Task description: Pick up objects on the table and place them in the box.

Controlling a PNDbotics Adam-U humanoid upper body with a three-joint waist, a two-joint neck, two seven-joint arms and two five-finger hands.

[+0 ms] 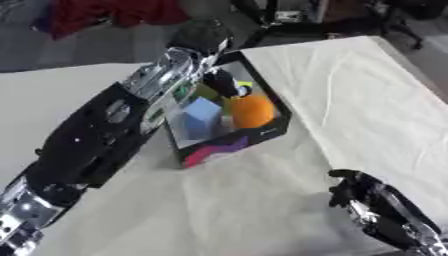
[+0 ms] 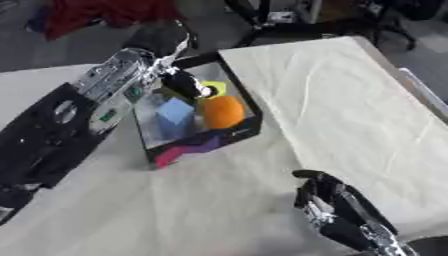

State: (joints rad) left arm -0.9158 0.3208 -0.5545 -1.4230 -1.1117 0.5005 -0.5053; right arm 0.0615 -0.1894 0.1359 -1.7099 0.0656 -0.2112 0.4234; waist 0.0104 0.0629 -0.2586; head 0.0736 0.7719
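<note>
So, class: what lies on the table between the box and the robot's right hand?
Only bare cloth, seen in the left eye view, between the box and the right robot hand.

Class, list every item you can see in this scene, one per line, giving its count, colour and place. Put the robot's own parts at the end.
Black cardboard box with a magenta and purple side: one, on the table near its middle, open top.
Orange round ball: one, orange, inside the box at its right.
Light blue block: one, light blue, inside the box, left of the ball.
Yellow and green objects: two, partly hidden, inside the box at the far side.
Cream cloth-covered table: one, fills most of the view.
Red fabric: one heap, beyond the table at upper left.
Left hand: one, black, held above the box from the left; fingers unclear.
Right hand: one, black, fingers curled, lower right over the table, holding nothing.
</note>
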